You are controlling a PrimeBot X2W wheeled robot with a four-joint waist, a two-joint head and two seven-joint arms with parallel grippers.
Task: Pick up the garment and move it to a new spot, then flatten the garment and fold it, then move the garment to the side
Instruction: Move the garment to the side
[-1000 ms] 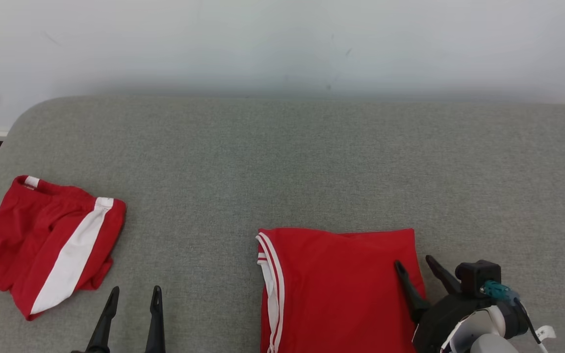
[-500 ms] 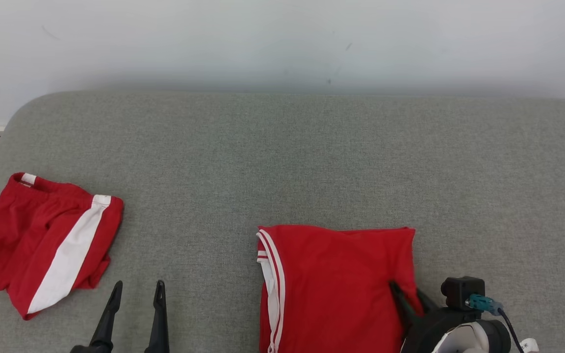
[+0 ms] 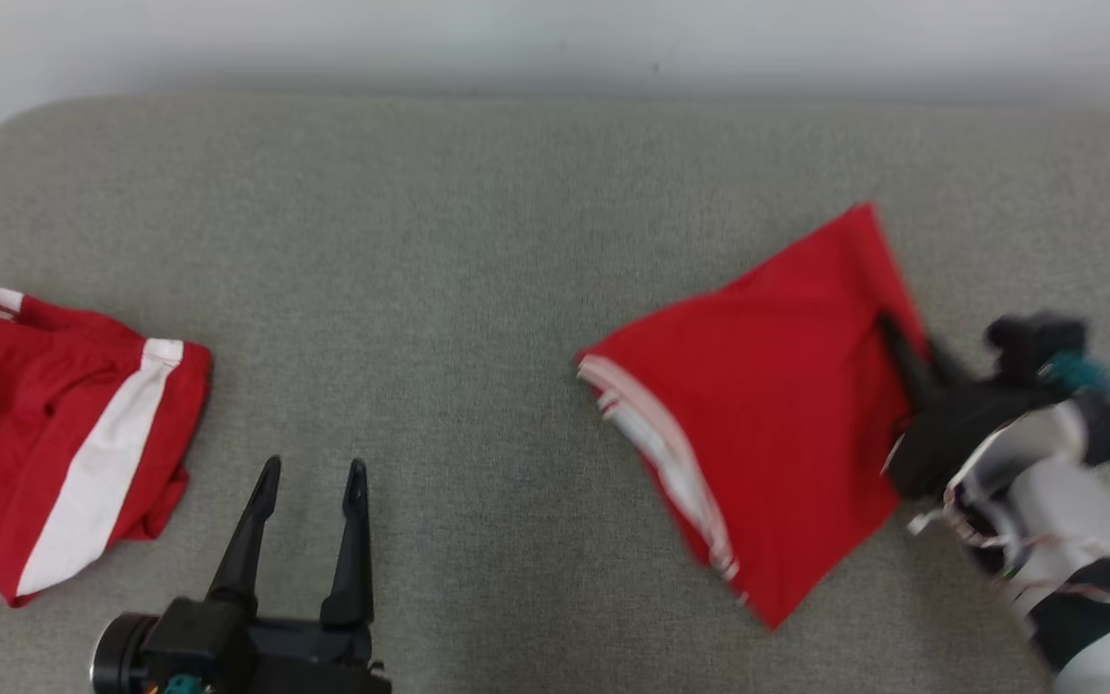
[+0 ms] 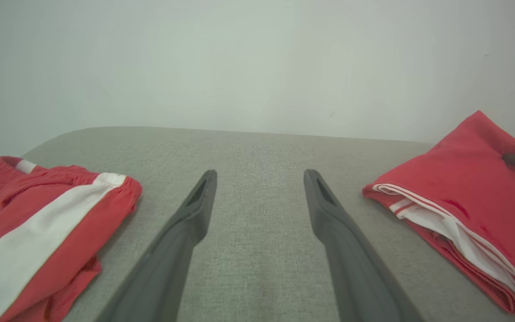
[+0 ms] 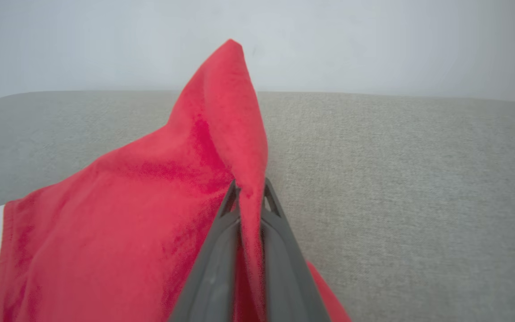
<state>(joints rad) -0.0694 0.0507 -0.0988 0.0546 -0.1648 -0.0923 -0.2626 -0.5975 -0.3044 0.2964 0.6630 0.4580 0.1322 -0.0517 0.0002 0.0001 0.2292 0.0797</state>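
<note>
R gripper (image 5: pixel 251 190) pinching edge of soft folded red shirt (image 3: pixel 767 405) w/ white stripes. L gripper (image 3: pixel 309 472) spread wide, empty. Crumpled red-white shorts (image 3: pixel 64 443) far left on grey cloth counter (image 3: pixel 478 241).

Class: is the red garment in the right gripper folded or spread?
Folded: the red garment shows stacked striped layers along one edge; the right gripper pinches its right edge.

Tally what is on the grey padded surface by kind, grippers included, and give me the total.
Red garments: 2, namely the folded red garment with thin white stripes and the crumpled red shorts with a broad white stripe.
Dark two-fingered grippers: 2, namely the left gripper, open over bare fabric, and the right gripper, shut on the folded garment's edge.
Total: 4
</note>
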